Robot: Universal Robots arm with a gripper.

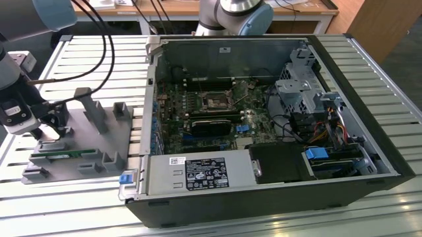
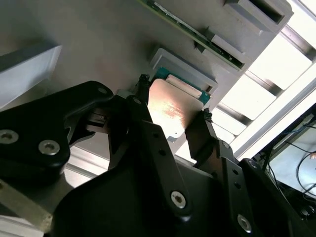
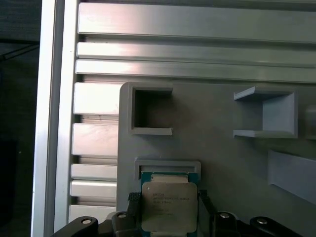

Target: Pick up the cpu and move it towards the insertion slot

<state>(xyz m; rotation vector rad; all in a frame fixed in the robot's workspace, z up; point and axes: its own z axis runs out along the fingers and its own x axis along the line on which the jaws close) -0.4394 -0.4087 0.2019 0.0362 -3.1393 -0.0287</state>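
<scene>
Grey plastic makes up the parts holder [image 1: 99, 143] lying on the slatted metal table [image 1: 99, 59] at the exterior view's left, and the arm's black gripper [image 1: 45, 129] hangs low over the holder's left end. Just in front of the gripper, a thin green memory stick [image 1: 63, 154] lies lengthwise along the holder's near edge. In both wrist views the cpu [image 3: 169, 207] [image 2: 170, 111] sits between the two black fingers [image 3: 133, 201] [image 2: 139, 106], which are closed against two opposite edges of it, so the gripper [image 3: 169, 202] [image 2: 173, 111] grasps the chip. The cpu is slightly oblong, longer along the edges the fingers hold; it lies flat with its silver metal face turned up and a green rim showing around it, one free edge pointing into a shallow framed pocket [image 3: 168, 165] of the holder. Whether it rests in that pocket or is lifted just clear of it cannot be told. Further right in the exterior view, an open black computer case [image 1: 264, 202] lies on its side, well apart from the gripper. The insertion slot [image 1: 216, 101], a square with a shiny frame, sits on the green board inside the case.
</scene>
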